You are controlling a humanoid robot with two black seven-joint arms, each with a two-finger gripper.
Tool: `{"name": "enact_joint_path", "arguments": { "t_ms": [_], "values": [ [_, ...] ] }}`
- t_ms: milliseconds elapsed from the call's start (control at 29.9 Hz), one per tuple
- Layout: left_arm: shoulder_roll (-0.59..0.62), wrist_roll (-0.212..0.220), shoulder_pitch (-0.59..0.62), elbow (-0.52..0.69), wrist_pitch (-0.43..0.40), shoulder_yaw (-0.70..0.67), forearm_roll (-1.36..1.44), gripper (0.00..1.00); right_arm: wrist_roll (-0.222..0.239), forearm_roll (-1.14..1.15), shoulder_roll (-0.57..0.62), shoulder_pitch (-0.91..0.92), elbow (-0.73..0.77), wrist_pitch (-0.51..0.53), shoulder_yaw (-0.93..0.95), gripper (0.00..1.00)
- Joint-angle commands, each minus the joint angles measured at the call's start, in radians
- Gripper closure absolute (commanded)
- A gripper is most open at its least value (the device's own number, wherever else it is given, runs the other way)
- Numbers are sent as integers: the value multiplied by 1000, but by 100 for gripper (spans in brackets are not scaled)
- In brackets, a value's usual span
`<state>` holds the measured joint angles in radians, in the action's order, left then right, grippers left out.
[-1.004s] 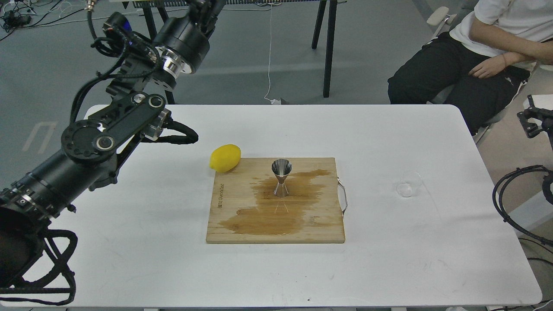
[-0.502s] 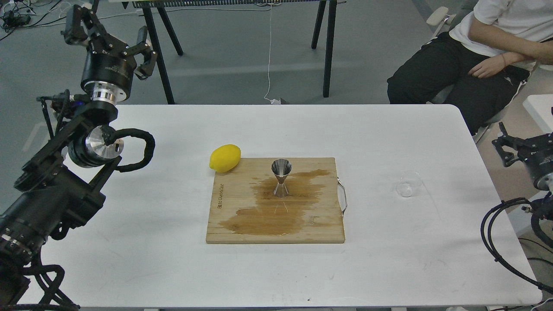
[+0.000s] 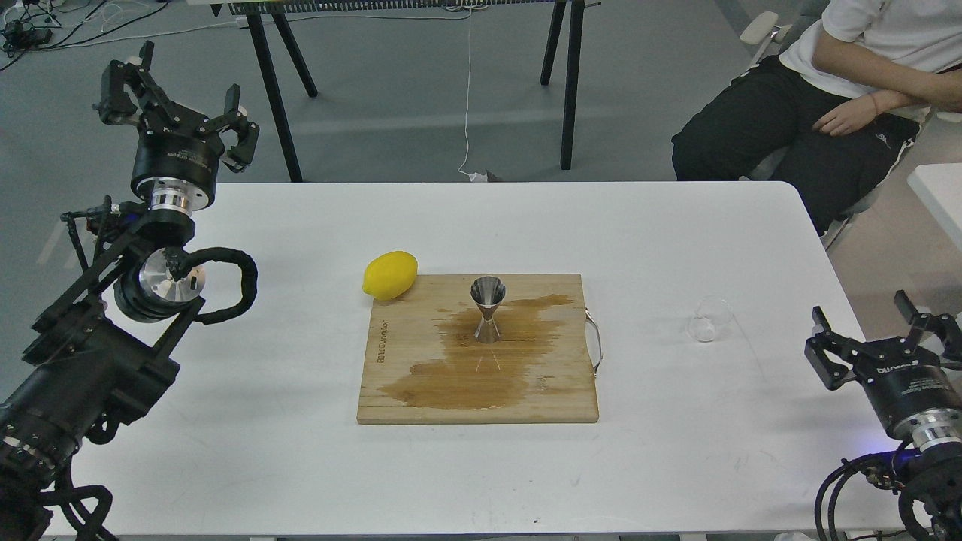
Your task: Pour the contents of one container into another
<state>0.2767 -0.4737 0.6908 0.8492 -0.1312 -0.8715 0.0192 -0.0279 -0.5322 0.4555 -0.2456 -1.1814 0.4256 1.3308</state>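
On the white counter in a grey-floored room, the jigger and glass cup stand upright, while the left tool and right tool gape empty.

Grey floor — black-legged desk behind.

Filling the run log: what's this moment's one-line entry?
left gripper: open, empty | right gripper: open, empty | glass cup: on table | jigger: upright on board

Bright even overhead light, sharp focus, soft faint shadows, mild glare on white table (slightly washed out)
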Motion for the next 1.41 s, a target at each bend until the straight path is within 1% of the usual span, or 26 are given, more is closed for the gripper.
{"name": "enact_joint_path", "arguments": {
  "t_ms": [0,100,234,435,536,669,870,1038,1372],
  "values": [
    [7,-2,1,-1,2,0,1,0,-1,-3,-61,9,-1,-106,-36,0],
    [6,-3,4,-1,5,0,2,0,-1,3,-84,31,0,-145,-47,0],
    [2,-8,6,-1,10,0,2,0,-1,11,-84,94,5,-258,-59,0],
    [2,-10,4,-1,10,0,2,0,0,9,-87,181,22,-304,-102,0],
    [2,-11,1,-1,10,0,2,0,0,9,-95,244,72,-338,-154,0],
    [7,-15,1,-1,12,-1,2,0,0,9,-150,301,143,-341,-194,0],
    [15,-15,1,-1,13,-3,2,0,0,9,-202,333,206,-338,-199,0],
    [16,-15,3,-1,13,-6,2,0,0,9,-210,344,226,-327,-197,2],
    [22,-15,3,-9,15,-11,2,0,8,9,-232,374,285,-327,-179,9]
  ]
}}
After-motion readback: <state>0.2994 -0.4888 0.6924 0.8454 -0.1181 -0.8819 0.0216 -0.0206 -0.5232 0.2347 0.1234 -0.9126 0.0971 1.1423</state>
